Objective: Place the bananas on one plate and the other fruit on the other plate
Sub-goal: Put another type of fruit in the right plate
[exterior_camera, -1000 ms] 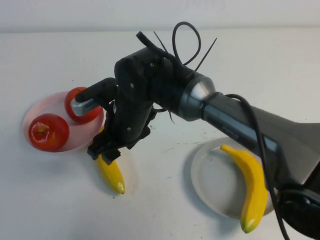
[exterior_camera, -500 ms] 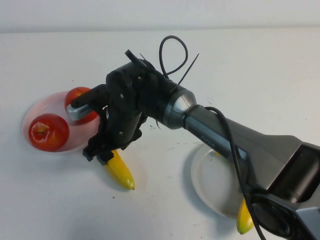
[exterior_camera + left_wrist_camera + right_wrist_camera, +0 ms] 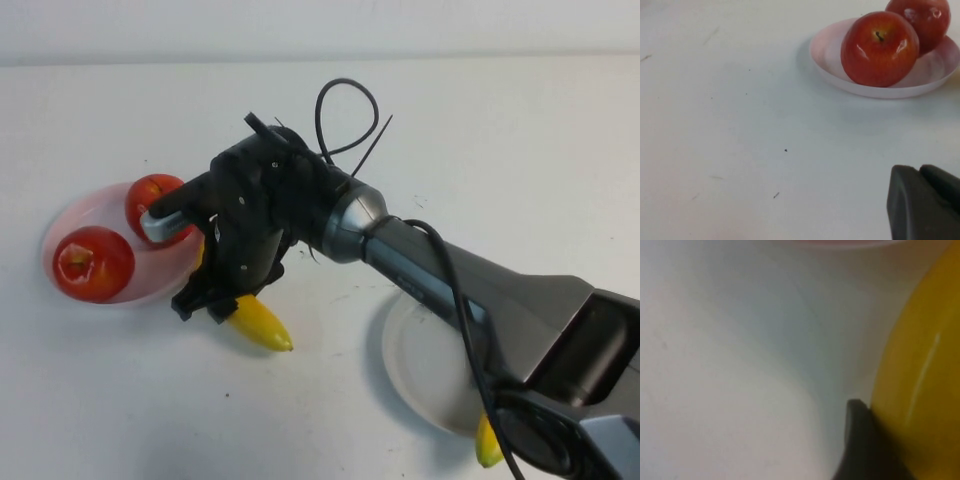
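Both red apples (image 3: 92, 263) already sit on the pink plate (image 3: 62, 222), so that part of the job looks done. One apple is close to the right claw, just behind it and partly hidden by its silver bar. The other apple (image 3: 151, 196) is farther out to the claw's left side.

The right claw (image 3: 205, 300) is down low on the table, right next to the pink plate. It is over the middle of a yellow banana (image 3: 259, 325). The banana lies on the table and pokes out from under the claw toward the robot's right. In the right wrist view a dark finger (image 3: 860, 440) is touching the banana's yellow skin. I cannot tell if the claw has squeezed it tight yet.

The grey-blue plate (image 3: 415, 365) is well away from the claw, on the robot's right. The big arm covers most of it. A bit of a second banana (image 3: 486, 442) peeks out at its near edge.

So one banana is left to move. It needs a ride over to the grey-blue plate.

The left claw (image 3: 922, 202) is clenched shut with nothing in it. It waits over the bare table, and the pink plate is well in front of it.
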